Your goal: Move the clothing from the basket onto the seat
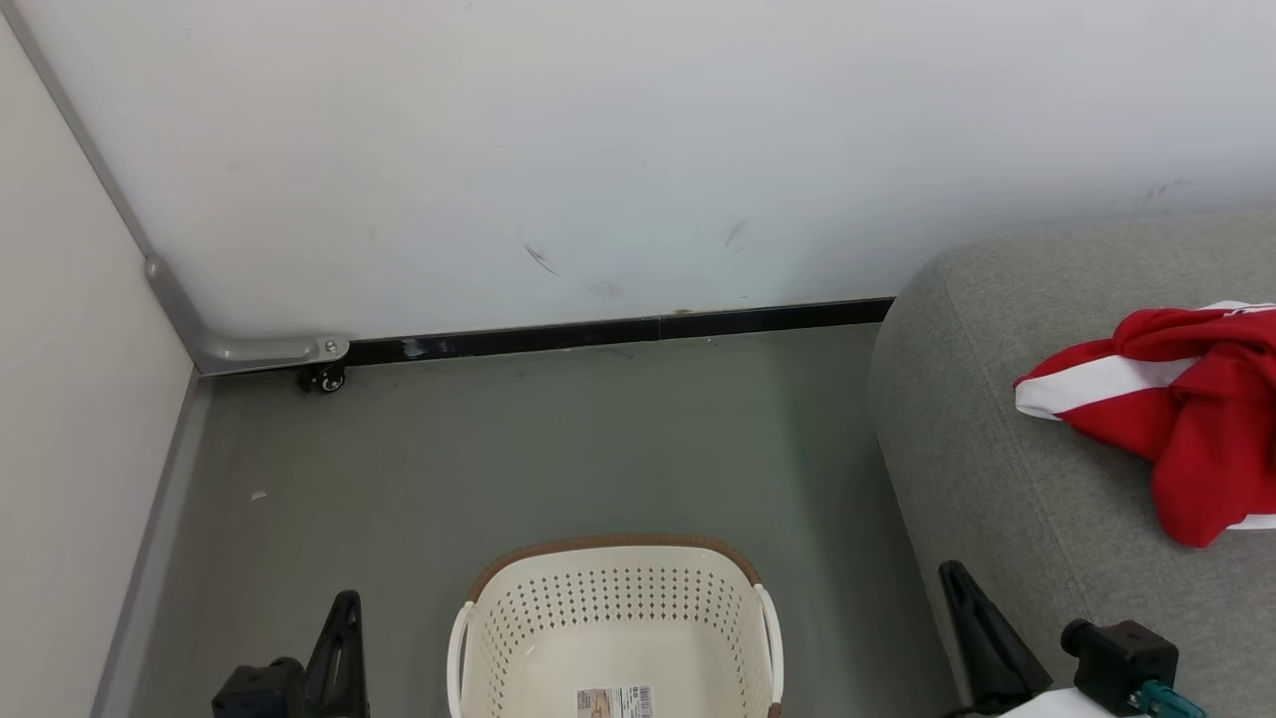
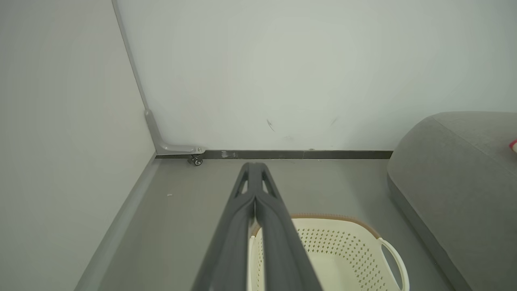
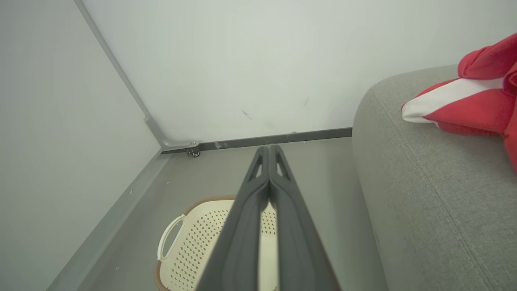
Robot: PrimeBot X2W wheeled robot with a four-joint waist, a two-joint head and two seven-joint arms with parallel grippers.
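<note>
Red clothing point(image 1: 1201, 439) on grey seat point(image 1: 972, 459)

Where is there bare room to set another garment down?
The seat is bare between its rounded left edge and the clothing, which crowds its right side. The floor lies open from the skirting to the basket. What shows of the basket's inside holds just a label.

Scuffed white wall point(image 1: 638, 150), grey floor point(image 1: 558, 449) — small caster point(image 1: 327, 379) in corner
</note>
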